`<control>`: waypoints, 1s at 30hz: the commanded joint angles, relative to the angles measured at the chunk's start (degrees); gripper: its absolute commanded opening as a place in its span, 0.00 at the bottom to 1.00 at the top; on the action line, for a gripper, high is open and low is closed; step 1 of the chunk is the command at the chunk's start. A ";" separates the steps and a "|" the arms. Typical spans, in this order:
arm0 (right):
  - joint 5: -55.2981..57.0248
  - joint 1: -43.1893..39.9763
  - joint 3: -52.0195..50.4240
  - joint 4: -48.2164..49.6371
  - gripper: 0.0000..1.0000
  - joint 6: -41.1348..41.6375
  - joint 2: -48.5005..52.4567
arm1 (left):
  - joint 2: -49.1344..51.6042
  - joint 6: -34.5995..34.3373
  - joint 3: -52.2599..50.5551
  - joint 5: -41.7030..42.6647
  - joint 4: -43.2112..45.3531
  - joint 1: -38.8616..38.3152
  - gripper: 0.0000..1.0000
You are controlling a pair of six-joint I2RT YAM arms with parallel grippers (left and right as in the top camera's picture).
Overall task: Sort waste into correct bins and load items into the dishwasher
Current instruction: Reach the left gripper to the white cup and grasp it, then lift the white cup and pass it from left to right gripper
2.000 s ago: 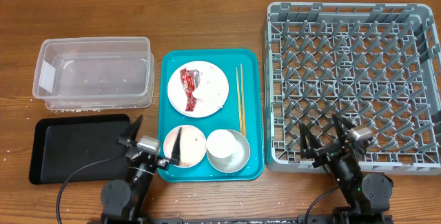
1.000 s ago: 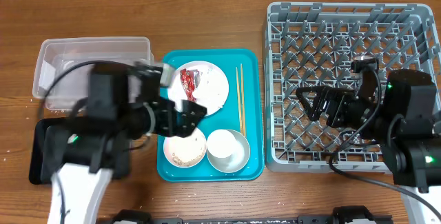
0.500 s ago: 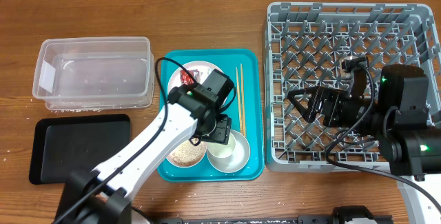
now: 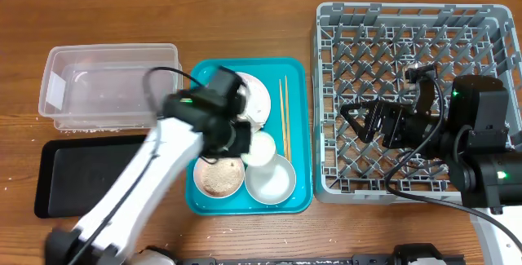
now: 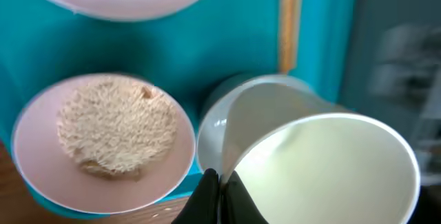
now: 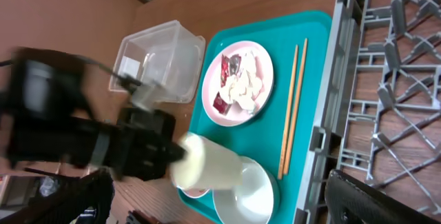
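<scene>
My left gripper point(image 5: 219, 198) is shut on the rim of the small white cup point(image 5: 324, 169), which hangs tilted just above the white bowl point(image 5: 251, 103). From overhead the cup point(image 4: 261, 147) sits above the bowl point(image 4: 273, 182), beside the pink plate of rice point(image 4: 218, 179). On the round plate point(image 6: 238, 83) lie the red wrapper point(image 6: 220, 103) and the white tissue point(image 6: 244, 86). Two chopsticks point(image 4: 285, 114) lie on the teal tray point(image 4: 298, 143). My right gripper point(image 4: 363, 122) stands open and empty over the grey dishwasher rack point(image 4: 326, 94).
The clear tub point(image 4: 106, 86) stands left of the teal tray, with the black tray point(image 4: 81, 175) in front of it. My left arm crosses the table's front left and covers part of the round plate. The rack fills the right side.
My left gripper has shut on the cup's rim and lifted the cup out of the bowl. The right arm has moved up and a little across.
</scene>
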 commanded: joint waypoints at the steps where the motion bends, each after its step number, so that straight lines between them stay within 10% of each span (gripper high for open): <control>1: -5.99 0.70 1.64 1.84 0.98 -0.61 0.28 | -6.78 10.43 2.25 23.17 -0.09 11.58 0.04; 6: -13.22 10.21 1.64 7.63 0.96 -3.23 2.54 | -6.60 25.40 2.21 54.58 -1.97 23.82 0.04; 10: -13.27 18.43 1.64 15.23 0.99 -3.17 4.72 | -6.32 28.81 2.21 64.37 -3.63 25.57 0.04; 30: -28.96 23.12 1.64 26.77 0.69 -1.27 9.44 | -6.32 32.46 2.21 68.22 -7.50 24.83 0.04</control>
